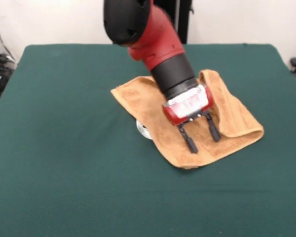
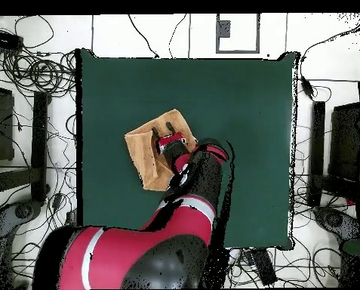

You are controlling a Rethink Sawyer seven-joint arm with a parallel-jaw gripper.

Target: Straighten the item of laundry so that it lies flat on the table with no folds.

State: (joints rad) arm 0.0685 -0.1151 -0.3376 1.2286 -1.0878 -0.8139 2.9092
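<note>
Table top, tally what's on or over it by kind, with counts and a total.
Towel: 1, golden-tan, rumpled with folds on the green table
Small white round object: 1, peeking from under the towel's edge, cannot tell what it is
Gripper: 1, fingers apart over the towel
Total: 3

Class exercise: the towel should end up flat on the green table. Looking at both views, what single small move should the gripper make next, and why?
Probably lower the open gripper onto the towel and pinch the doubled-over layer along its right side in the front view. That edge looks folded back on itself, and the fingers hang spread just above the cloth, holding nothing, so it needs a grip before pulling the fold out.
</note>
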